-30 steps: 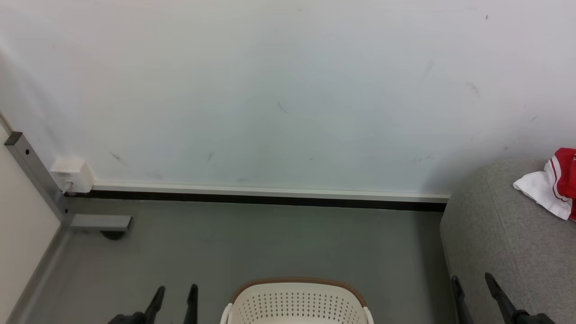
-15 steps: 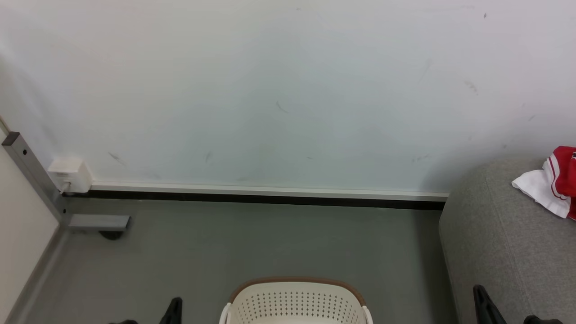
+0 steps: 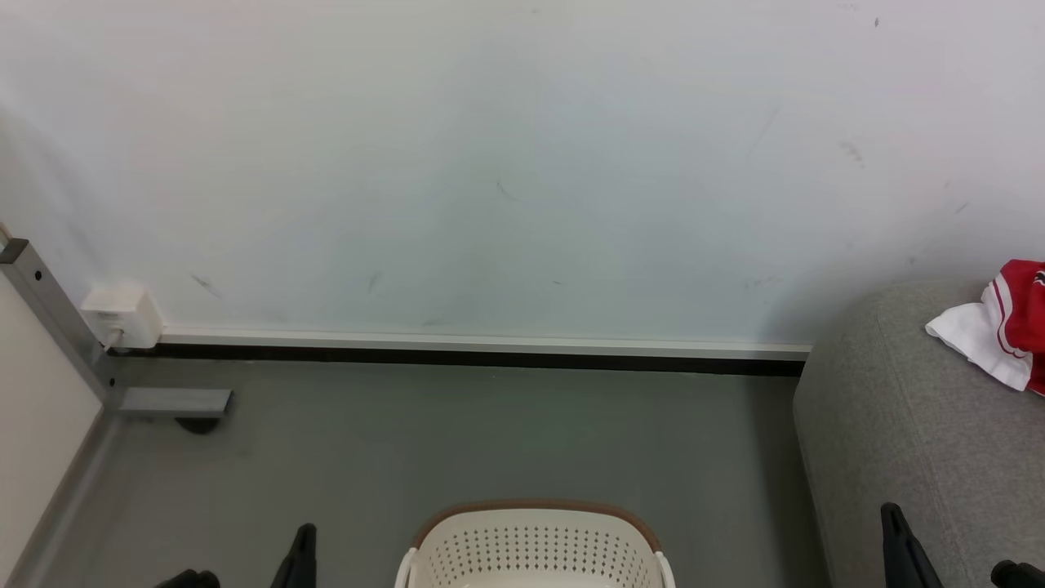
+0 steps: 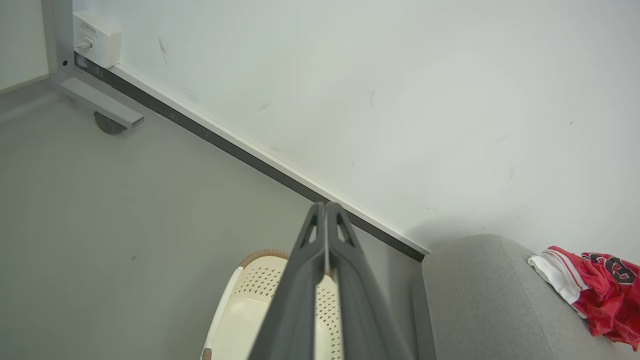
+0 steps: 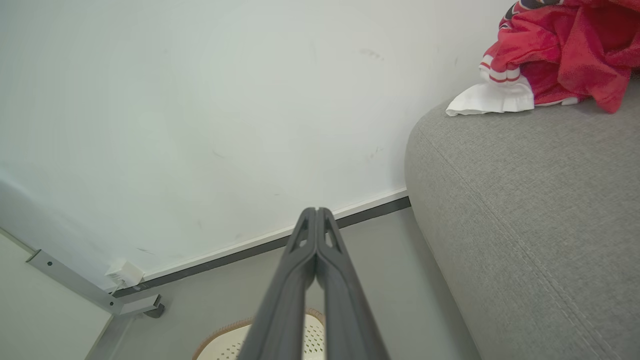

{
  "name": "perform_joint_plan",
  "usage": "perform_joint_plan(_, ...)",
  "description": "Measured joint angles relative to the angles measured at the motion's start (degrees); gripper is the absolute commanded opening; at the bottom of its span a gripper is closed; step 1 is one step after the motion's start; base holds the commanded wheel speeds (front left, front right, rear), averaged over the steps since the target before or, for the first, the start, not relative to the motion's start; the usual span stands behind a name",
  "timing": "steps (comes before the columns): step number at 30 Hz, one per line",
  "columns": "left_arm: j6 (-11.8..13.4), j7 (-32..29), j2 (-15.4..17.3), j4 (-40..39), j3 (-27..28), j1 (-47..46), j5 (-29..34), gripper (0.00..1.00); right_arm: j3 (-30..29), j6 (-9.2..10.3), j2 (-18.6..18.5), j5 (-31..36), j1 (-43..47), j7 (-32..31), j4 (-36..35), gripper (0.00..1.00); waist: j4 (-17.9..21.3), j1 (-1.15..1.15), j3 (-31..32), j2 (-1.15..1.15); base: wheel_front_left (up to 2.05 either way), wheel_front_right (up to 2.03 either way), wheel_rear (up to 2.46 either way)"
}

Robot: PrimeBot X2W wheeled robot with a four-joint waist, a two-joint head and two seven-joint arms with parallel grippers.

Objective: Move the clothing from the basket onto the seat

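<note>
Red and white clothing lies crumpled on top of the grey seat at the right. The cream basket with a brown rim stands on the floor at the bottom centre; its inside is partly in view. My left gripper hangs shut and empty left of the basket. My right gripper is shut with nothing in it, in front of the seat's near side.
A white wall with a pale skirting strip runs behind the grey floor. A grey metal frame post with a foot and a white box stand in the left corner.
Both grippers have gone from open to shut and sunk lower in the head view. The head view has drifted slightly, shifting the whole scene up and left.
</note>
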State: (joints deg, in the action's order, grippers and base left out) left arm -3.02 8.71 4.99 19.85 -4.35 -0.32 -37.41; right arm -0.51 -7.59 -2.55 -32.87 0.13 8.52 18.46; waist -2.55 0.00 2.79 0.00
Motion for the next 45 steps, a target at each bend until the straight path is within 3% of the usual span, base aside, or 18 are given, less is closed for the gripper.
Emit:
perform_joint_plan(21,-1.23,-4.25,-0.54,-1.59,3.03,-1.71,-15.46,0.0,-1.75,0.0,-0.01,-17.19,-1.63,-4.42,-1.14,0.0,0.52,0.0,-0.57,0.0,0.0,0.0,0.0)
perform_joint_plan(45,-2.34,-8.23,-1.1,-3.08,5.93,-3.31,-29.89,0.0,-3.38,0.0,-0.03,-32.52,-3.55,-8.34,-2.1,0.0,1.11,0.0,-1.22,0.0,0.0,0.0,0.0)
